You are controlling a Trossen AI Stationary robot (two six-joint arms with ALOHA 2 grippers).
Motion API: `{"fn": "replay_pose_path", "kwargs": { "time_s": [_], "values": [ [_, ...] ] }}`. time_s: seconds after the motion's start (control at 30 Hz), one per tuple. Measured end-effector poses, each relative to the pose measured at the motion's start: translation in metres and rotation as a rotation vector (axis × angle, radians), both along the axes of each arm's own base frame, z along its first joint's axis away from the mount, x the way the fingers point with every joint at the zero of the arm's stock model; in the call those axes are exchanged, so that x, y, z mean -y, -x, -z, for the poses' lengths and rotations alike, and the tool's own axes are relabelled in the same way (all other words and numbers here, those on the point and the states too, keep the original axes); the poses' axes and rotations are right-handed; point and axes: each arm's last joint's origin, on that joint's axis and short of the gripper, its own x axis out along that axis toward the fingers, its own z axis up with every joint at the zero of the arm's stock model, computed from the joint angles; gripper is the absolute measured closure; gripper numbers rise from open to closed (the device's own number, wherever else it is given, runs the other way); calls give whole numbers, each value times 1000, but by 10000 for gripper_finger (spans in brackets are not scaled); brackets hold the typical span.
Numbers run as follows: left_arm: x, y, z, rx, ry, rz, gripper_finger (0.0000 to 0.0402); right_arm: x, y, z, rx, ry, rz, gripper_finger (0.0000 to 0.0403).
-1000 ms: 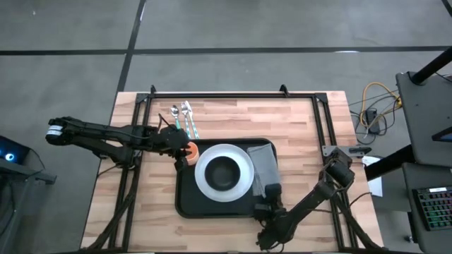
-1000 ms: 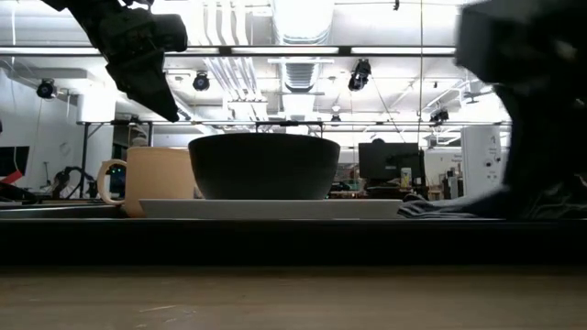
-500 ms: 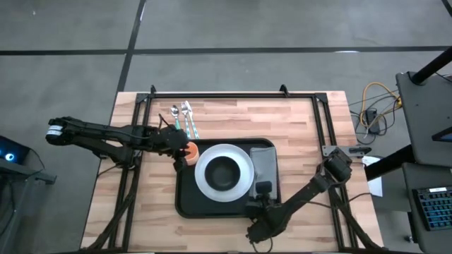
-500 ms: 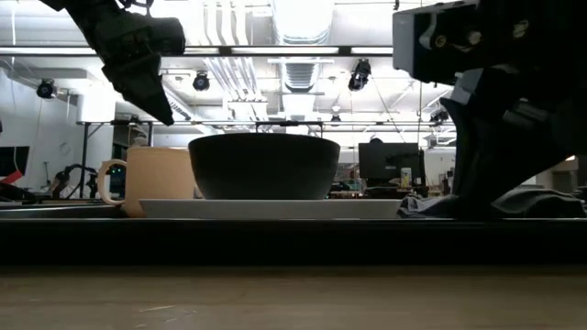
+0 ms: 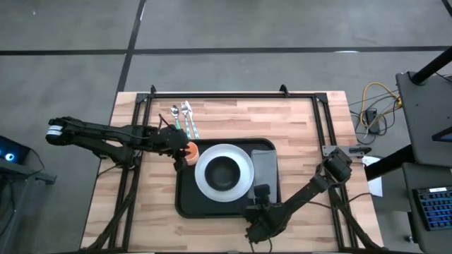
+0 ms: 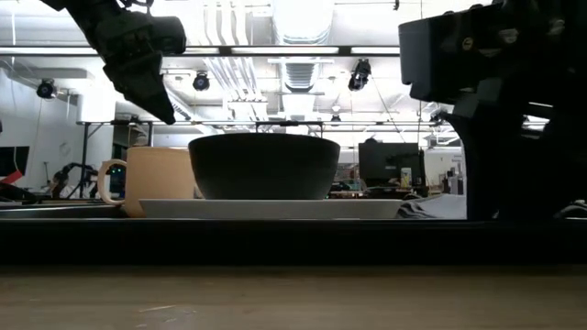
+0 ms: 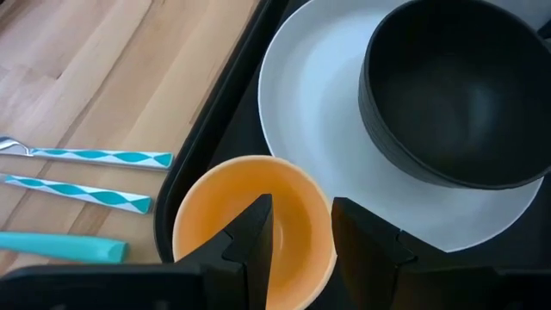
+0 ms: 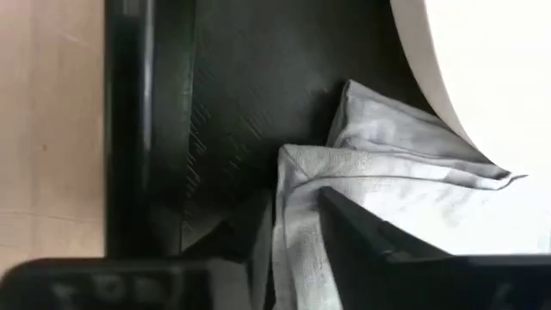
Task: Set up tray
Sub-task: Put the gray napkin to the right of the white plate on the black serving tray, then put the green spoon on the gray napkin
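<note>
Since the earlier frames your right arm has moved its gripper only a little, and the right gripper (image 8: 288,228) now sits at the near edge of the tray (image 5: 185,201), low over the grey napkin (image 5: 264,168). In the right wrist view you can see its fingers (image 8: 366,228) only a little apart, with a raised fold of napkin cloth between them; the napkin's corner is rumpled there and its far edge tucks against the white plate (image 5: 241,159).

Your tray lies at the centre of the wooden table (image 5: 296,120), carrying the plate with the black bowl (image 5: 223,171) on it, the napkin to the plate's right and the orange cup (image 5: 190,149) at its upper left corner.

Farther back, your left gripper (image 7: 297,226) hangs over the cup, its fingers slightly parted and holding nothing, both tips above the rim. Beyond the tray, toward the upper left, you have the cutlery (image 5: 183,118) lying on the wood.
</note>
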Motion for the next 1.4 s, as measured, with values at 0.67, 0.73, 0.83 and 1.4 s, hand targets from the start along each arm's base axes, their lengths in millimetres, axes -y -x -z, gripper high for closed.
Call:
{"fn": "replay_pose_path", "kwargs": {
  "time_s": [0.67, 0.73, 0.83, 1.4],
  "values": [
    [0, -2, -1, 22, -1, 1, 300, 15, -13, -68, 101, 164, 50, 211],
    [0, -2, -2, 29, -1, 1, 300, 32, -21, -65, 68, 187, 61, 211],
    [0, -2, -2, 29, -2, 1, 300, 58, -32, -66, 73, 252, 86, 212],
    [-29, 7, -11, 156, -330, -594, 300, 186, 2, -146, 431, 302, 483, 225]
  ]
}}
